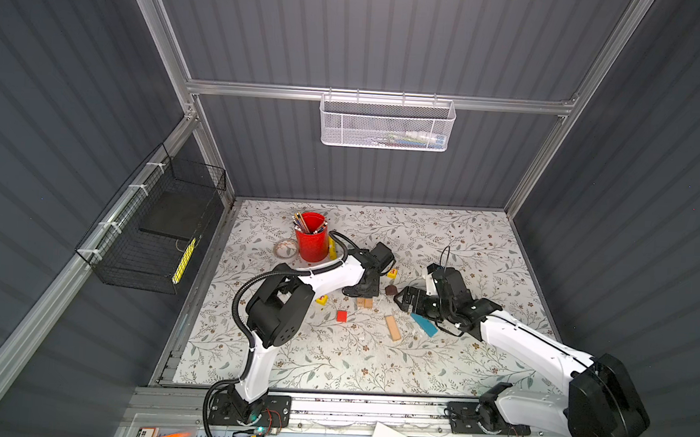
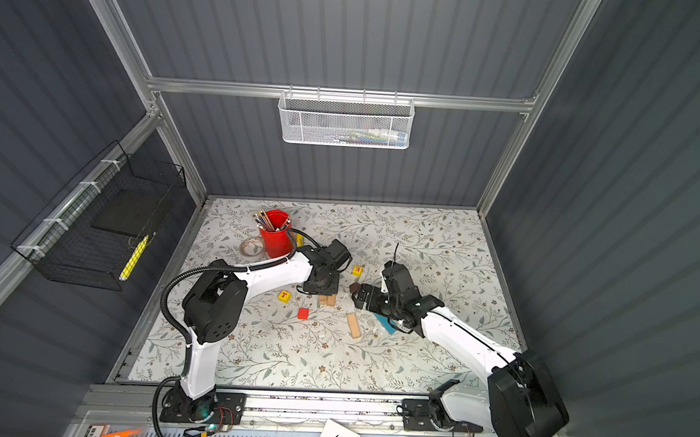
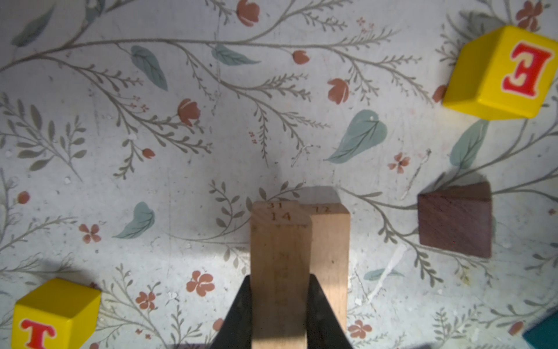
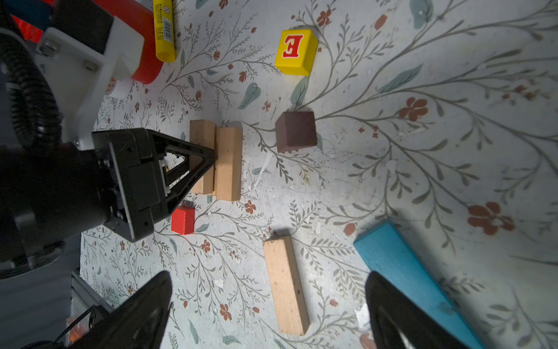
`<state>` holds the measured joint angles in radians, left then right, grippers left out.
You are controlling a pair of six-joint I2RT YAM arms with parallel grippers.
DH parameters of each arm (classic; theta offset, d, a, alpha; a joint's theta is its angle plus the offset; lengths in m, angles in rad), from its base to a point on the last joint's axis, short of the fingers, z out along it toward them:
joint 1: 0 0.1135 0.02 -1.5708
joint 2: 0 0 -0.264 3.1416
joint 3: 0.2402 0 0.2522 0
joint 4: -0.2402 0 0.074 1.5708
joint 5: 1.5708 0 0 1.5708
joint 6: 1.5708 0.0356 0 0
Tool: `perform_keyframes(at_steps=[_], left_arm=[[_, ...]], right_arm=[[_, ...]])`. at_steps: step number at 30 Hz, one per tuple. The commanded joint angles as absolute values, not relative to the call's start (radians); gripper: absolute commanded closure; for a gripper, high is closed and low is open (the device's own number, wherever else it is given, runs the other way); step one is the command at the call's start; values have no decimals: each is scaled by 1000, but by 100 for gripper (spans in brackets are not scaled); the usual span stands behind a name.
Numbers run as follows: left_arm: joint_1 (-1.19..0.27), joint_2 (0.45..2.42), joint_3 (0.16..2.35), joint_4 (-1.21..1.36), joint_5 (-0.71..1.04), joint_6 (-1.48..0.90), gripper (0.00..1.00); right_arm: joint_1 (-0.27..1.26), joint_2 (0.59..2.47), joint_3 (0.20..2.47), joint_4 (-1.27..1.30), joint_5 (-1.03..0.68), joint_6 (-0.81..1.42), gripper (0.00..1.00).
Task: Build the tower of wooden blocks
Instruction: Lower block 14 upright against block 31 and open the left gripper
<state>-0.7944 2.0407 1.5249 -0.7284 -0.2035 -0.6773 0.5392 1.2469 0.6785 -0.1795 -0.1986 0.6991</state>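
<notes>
The left gripper (image 3: 279, 282) is clenched on a tan plank (image 3: 279, 256), its black tapered fingers (image 3: 238, 314) pressing the plank's two long sides. The plank is pale, fine-grained wood with small numbers burnt into its end. A second tan plank (image 3: 330, 241) of the same cut lies flush along it, long sides touching; whether the held one rests on the tabletop (image 1: 331, 360) I cannot tell. Both sit near the tabletop's middle. The left arm bends at the elbow and reaches in from the near edge, wrist turned down over the pair.

Just beside them stands a dark brown peaked piece (image 3: 456, 223), matte with slanted grain. Toward the far edge lies a glossy yellow cube with a red E (image 3: 501, 72); toward the near-left sits another with a red T (image 3: 54, 314). A small red cube (image 4: 182, 220) lies nearer the near edge.

The right gripper (image 1: 403, 301) hangs spread wide and holds nothing, its arm stretched low from the near-right corner. Below it lie a third tan plank (image 4: 285, 284), flat, and a blue plank (image 4: 404, 272), painted and wedge-like.

Toward the far-left corner a ribbed red pencil cup (image 1: 311, 238) holds pencils (image 1: 304, 221), with a yellow tube-shaped stick (image 4: 164, 30) and a clear tape roll (image 1: 285, 249) next to it. The tabletop has a floral covering.
</notes>
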Motion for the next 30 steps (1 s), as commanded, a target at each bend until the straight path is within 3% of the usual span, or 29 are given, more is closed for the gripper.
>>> perform_keyframes(at_steps=[1, 30], left_arm=[[-787, 2059, 1529, -714, -177, -695, 74], [-785, 2045, 1507, -744, -203, -723, 71]], right_arm=[[535, 1241, 660, -176, -196, 695, 1], [534, 1235, 638, -160, -195, 701, 1]])
